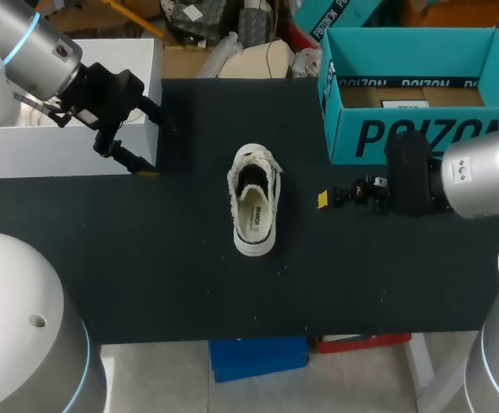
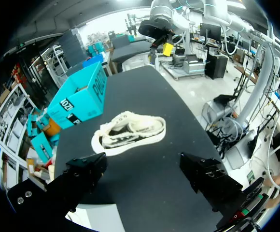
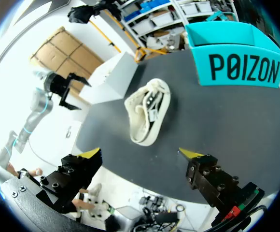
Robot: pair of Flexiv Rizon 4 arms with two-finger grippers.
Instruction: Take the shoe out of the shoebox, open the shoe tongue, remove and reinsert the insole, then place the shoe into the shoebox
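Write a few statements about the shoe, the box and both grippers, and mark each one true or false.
1. The shoe rests on the table, outside the shoebox. True.
2. The left gripper is holding the shoe. False: it is open and empty, near the white box, apart from the shoe.
3. The right gripper is open and empty. True.
4. The shoe lies sole up. False: it stands on its sole, with its opening facing up.
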